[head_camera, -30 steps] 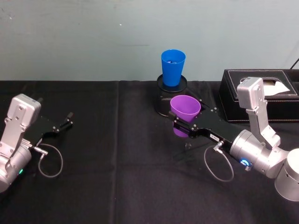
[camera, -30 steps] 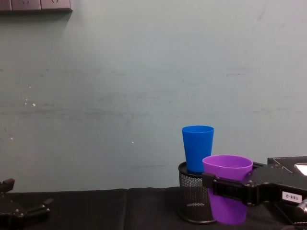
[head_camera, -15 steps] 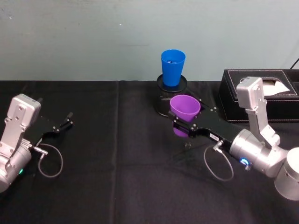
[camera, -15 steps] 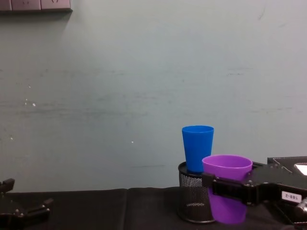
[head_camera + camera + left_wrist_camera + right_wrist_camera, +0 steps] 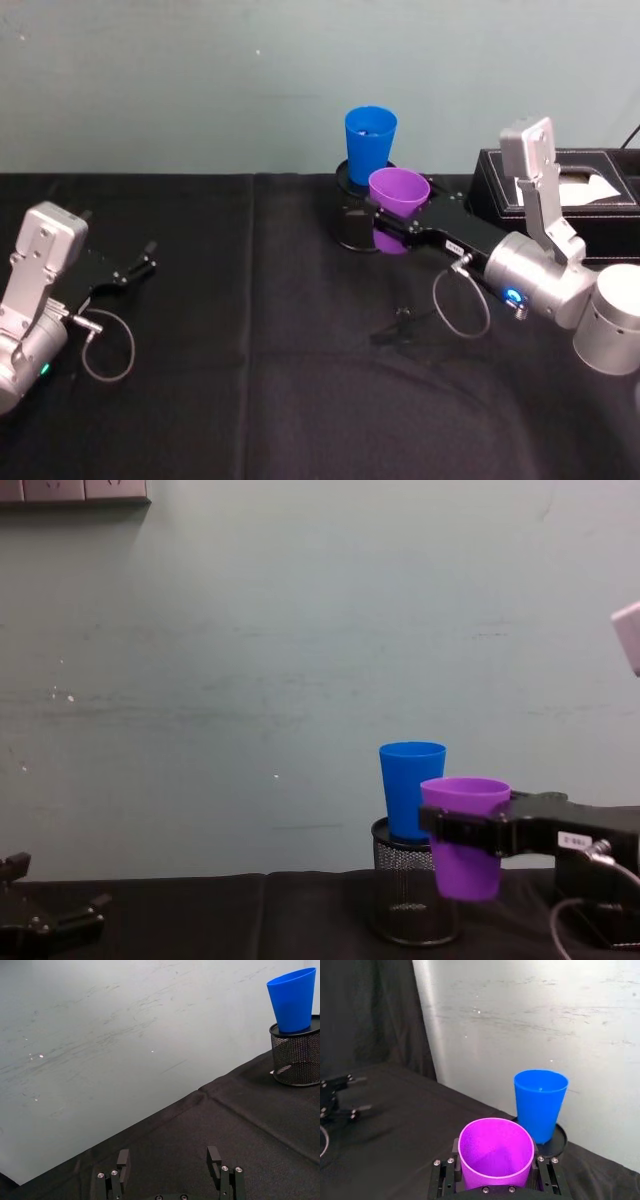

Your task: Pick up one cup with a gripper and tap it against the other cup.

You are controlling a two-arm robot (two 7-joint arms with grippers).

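The right gripper clamps the purple cup upright at centre frame, just right of the blue cup on the holder. They are perhaps not touching yet. Ease it left gently, keeping it level. The left gripper idles at lower left, spread and empty.

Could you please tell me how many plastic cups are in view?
2. The purple cup is held aloft in the right gripper; the blue cup stands atop the black mesh holder behind it.
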